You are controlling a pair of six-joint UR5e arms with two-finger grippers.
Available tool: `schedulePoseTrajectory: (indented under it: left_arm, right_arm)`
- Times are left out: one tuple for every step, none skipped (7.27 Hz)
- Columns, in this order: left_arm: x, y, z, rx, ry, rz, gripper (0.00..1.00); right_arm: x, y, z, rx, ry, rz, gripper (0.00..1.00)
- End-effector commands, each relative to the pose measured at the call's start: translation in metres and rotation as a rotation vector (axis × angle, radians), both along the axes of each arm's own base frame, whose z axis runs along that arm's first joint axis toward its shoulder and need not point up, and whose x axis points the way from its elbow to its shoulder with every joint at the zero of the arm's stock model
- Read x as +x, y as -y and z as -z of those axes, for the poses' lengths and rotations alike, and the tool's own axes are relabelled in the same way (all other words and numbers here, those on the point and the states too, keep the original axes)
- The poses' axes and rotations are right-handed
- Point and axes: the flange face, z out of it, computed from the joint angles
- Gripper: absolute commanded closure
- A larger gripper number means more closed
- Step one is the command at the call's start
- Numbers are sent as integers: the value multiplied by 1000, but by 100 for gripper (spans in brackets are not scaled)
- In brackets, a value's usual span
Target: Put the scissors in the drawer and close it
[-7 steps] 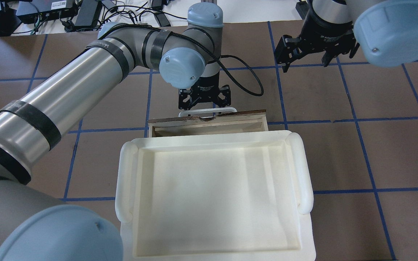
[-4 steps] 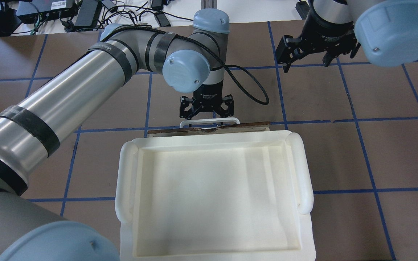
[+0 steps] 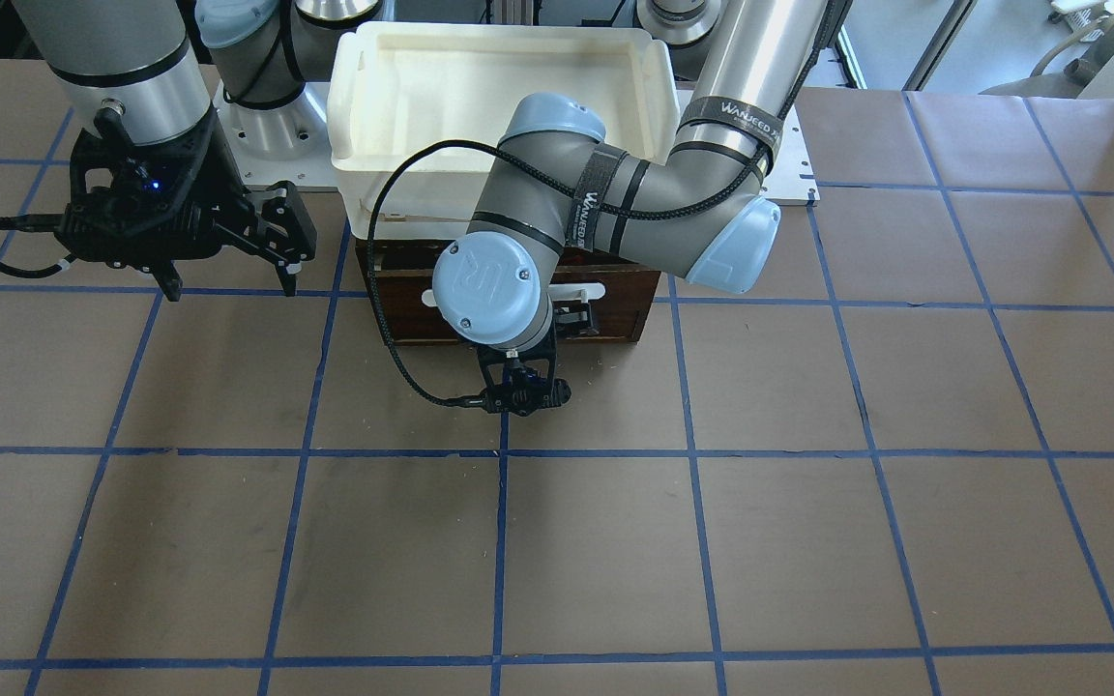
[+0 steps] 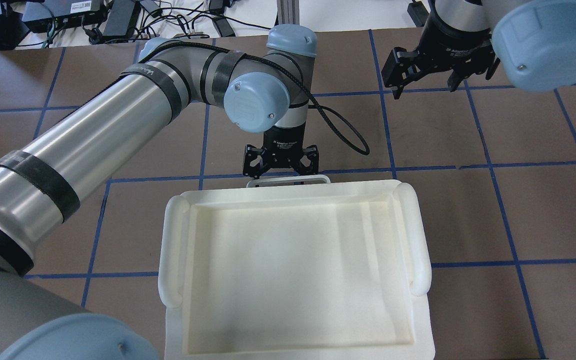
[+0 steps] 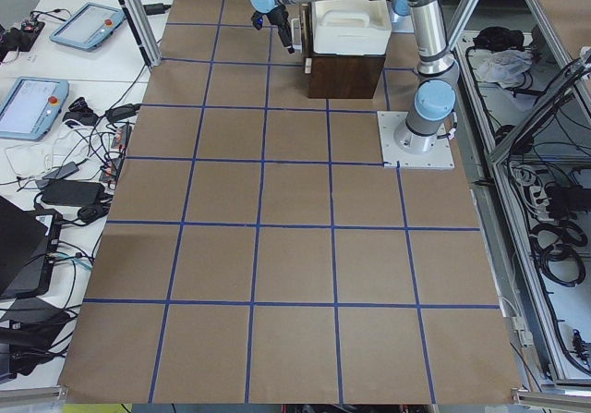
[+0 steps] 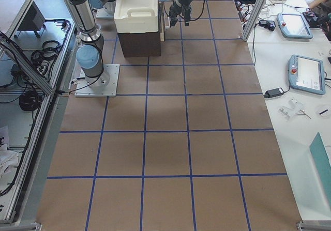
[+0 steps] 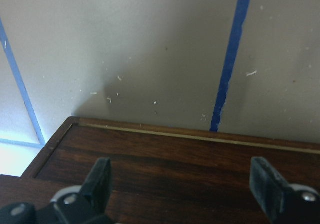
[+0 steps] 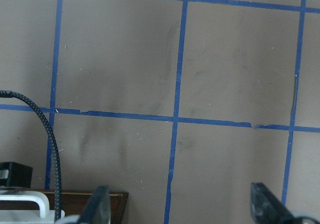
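- Two arms worked over the counter [image 3: 808, 483] in the front-facing view. The left gripper [image 3: 571, 314] sat against the dark front of the drawer [image 3: 402, 314], beside its white handle [image 3: 591, 289]. The wrist hid most of it, so the spread of its fingers could not be told there. The right gripper [image 3: 228, 273] hung well apart, toward the robot's right, with its fingers [image 3: 288, 275] spread wide. A white tray [image 3: 378, 193] sat above the drawer, at the counter's robot-side edge.
- Overhead, the drawer was pushed in beneath the tray [image 4: 170, 250], and only its handle [image 4: 288, 178] showed past the tray's far rim. The left gripper [image 4: 280, 171] stood just beyond that handle with its fingers [image 4: 249, 167] spread. The right gripper [image 4: 424, 82] hovered near the far edge, open-fingered.
- Both side views showed a dark cabinet [image 5: 343, 76] [image 6: 139, 44] carrying the tray at the robot-side edge.
- From the left wrist, the fingers [image 7: 100, 180] were spread over the dark wooden drawer front [image 7: 175, 154].
- From the right wrist, the fingers [image 8: 98, 204] were spread above bare counter [image 8: 230, 73]. A black cable [image 8: 47, 129] crossed the lower left corner.
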Motion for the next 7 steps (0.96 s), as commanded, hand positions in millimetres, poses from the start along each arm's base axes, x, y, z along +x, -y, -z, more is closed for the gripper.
schedulePoseTrajectory:
  left_arm:
    - [3, -13, -3, 25, 11, 6, 0]
    - [4, -17, -2, 30, 12, 5, 0]
    - [5, -17, -2, 28, 13, 3, 0]
    - [6, -15, -4, 21, 7, -2, 0]
    - [11, -8, -7, 10, 4, -12, 0]
    - [11, -3, -16, -16, -3, -11, 0]
    - [9, 6, -37, -87, -27, -13, 0]
  right_arm:
    - [0, 0, -2, -5, 3, -4, 0]
    - [0, 0, -2, -5, 3, -5, 0]
    - [1, -2, 0, 10, 1, -7, 0]
    - [5, -7, -5, 6, 8, -6, 0]
    - [4, -6, -5, 4, 8, -9, 0]
    - [4, -6, -5, 2, 9, -18, 0]
    - [2, -5, -4, 6, 8, -15, 0]
